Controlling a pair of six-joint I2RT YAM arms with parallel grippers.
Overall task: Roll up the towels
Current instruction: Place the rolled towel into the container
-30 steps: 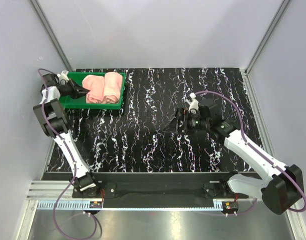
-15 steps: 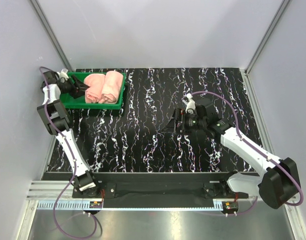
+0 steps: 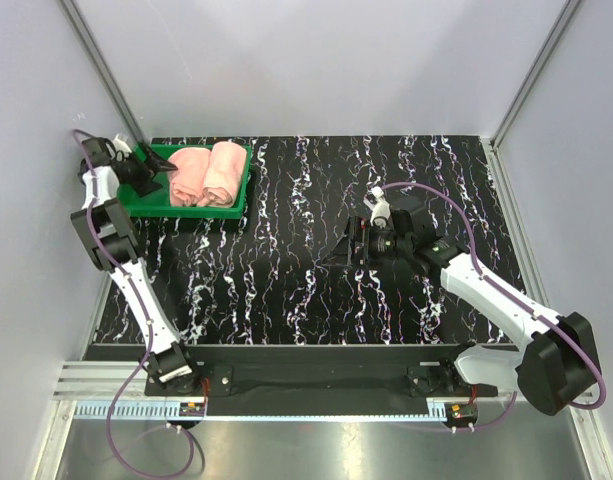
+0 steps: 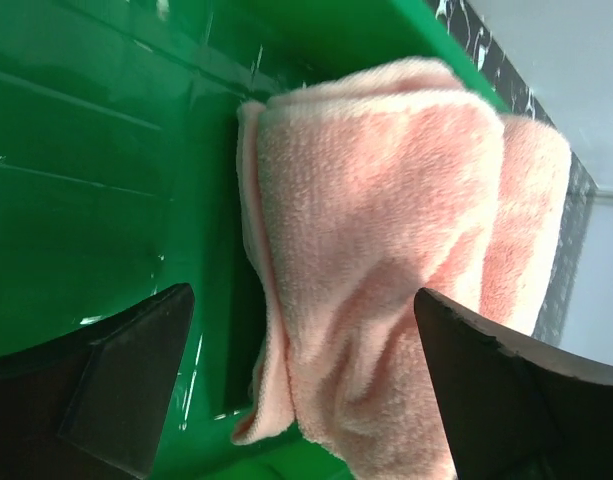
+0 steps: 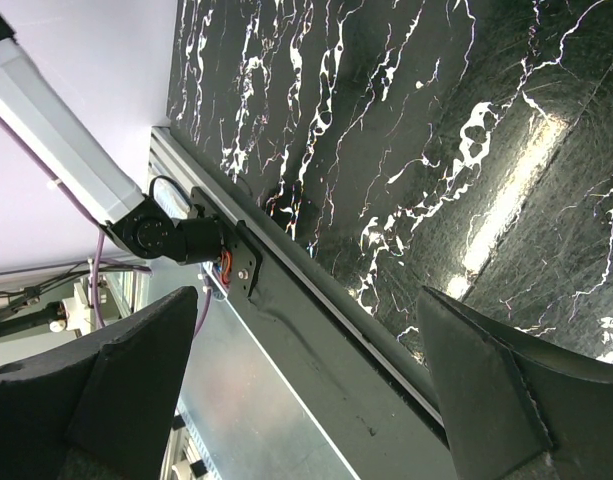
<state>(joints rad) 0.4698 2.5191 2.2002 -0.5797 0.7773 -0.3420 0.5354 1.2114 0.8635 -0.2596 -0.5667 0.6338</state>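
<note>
Two salmon-pink towels lie rolled side by side in a green tray (image 3: 186, 211) at the table's back left: the left roll (image 3: 189, 175) and the right roll (image 3: 225, 173). My left gripper (image 3: 156, 178) hovers over the tray's left part, open, its tips just short of the left roll. In the left wrist view that towel (image 4: 376, 230) sits ahead of the wide-open left gripper (image 4: 304, 295), touching neither finger, with the other towel (image 4: 536, 230) behind it. My right gripper (image 3: 338, 258) hangs open and empty over the middle of the table.
The black marbled table (image 3: 316, 190) is walled by grey panels on three sides. The tray sits tight in the back-left corner. In the right wrist view, the open right gripper (image 5: 308, 293) faces the table's near edge and the left arm's base (image 5: 176, 235).
My left gripper has opened, let go of the left towel roll and drawn back to the left. The right arm shifted only slightly.
</note>
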